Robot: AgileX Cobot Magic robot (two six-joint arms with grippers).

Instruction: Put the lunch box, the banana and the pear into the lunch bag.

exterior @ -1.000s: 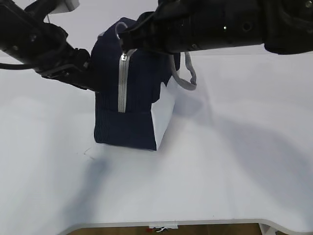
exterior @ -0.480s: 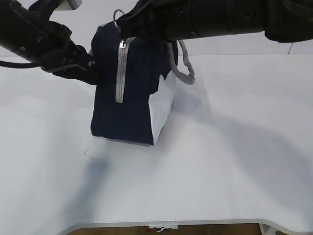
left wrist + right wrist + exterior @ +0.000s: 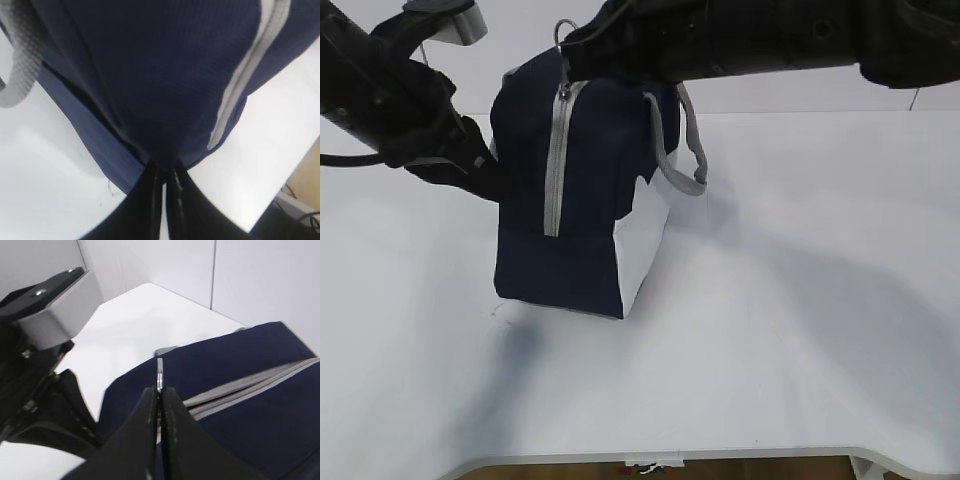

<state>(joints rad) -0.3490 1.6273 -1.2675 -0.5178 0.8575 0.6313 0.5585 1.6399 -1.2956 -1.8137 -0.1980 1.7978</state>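
while the zipper is unopened, each line reads as follows:
bag: boxy navy-blue fabric lunch bag stands upper left of centre on the white bench.
right hand: pinched together on the metal ring pull at the bag's top.
left hand: clamped on the navy fabric, left side.
axis: grey zipper runs downward from the right hand.
fruit, box: not visible.

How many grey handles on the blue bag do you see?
2. One handle loops down the bag's right side in the outside view; the other hangs at the upper left in the left wrist view.
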